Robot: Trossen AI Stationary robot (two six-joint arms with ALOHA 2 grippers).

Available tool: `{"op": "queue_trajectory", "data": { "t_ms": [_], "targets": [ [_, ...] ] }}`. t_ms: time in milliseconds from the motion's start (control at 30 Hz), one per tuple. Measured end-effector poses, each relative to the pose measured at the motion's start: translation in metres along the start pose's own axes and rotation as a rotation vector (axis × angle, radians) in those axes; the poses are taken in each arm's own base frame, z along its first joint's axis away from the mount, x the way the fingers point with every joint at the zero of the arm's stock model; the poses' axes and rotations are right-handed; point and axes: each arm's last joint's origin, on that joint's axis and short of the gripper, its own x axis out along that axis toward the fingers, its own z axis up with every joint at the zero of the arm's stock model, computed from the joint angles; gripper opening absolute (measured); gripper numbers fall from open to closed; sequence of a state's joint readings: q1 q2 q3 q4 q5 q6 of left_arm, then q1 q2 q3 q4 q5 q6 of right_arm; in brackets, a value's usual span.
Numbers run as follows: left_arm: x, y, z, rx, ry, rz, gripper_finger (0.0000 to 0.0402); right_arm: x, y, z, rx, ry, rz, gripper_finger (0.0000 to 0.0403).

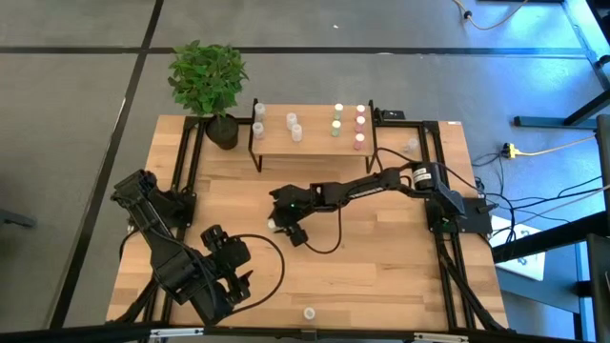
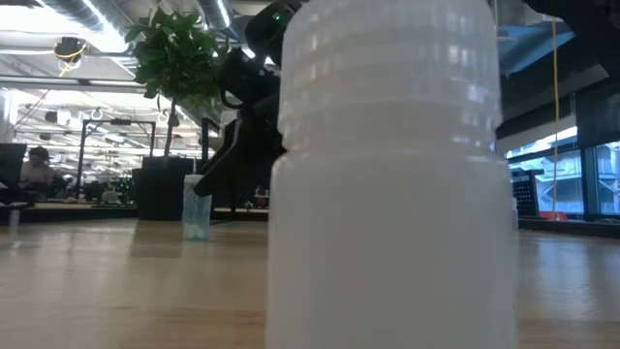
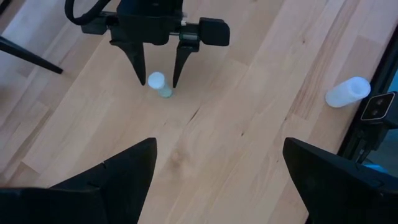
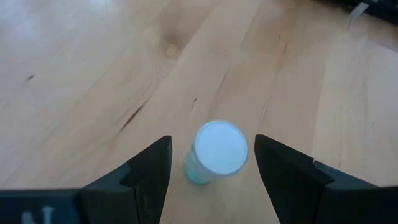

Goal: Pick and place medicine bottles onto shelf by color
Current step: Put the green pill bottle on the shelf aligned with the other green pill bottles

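Straddling an upright white-capped bottle (image 4: 219, 151) at mid-table (image 1: 381, 276), right end effector (image 1: 278, 225) hangs spread, apparently not touching. Risk: off-centre closing tips it. Left end effector (image 1: 229, 276) spread, lower left. Shelf (image 1: 310, 143) upper centre.

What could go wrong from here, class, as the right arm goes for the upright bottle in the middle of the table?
1. The right gripper has its jaws open either side of the white-capped bottle, apparently without contact; an off-centre close could tip it over.
2. The shelf already holds several bottles in close rows, so placing another might knock a neighbour.
3. One bottle stands upright by the table frame and may get knocked over.
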State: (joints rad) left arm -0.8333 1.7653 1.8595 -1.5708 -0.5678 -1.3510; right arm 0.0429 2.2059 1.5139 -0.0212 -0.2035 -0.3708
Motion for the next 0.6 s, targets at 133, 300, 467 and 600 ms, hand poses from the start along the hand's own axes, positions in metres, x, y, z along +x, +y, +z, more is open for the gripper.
{"op": "queue_trajectory", "data": {
  "t_ms": [133, 300, 467, 600],
  "targets": [
    [0.0000, 0.0000, -0.0001, 0.000, 0.000, 0.000, 0.0344, 0.0000, -0.0005, 0.0018, -0.004, -0.018, -0.006, 0.0232],
    [0.0000, 0.0000, -0.0001, 0.000, 0.000, 0.000, 0.0344, 0.0000, -0.0004, 0.0021, -0.005, -0.022, -0.001, 0.0230],
    [0.0000, 0.0000, 0.0000, 0.000, 0.000, 0.000, 0.0344, 0.0000, -0.0003, 0.0020, 0.001, -0.022, 0.002, 0.0198],
    [-0.0001, 0.0000, -0.0001, 0.000, 0.000, 0.000, 0.0344, 0.0000, -0.0003, 0.0020, 0.044, -0.022, 0.003, 0.0165]
  ]
}}
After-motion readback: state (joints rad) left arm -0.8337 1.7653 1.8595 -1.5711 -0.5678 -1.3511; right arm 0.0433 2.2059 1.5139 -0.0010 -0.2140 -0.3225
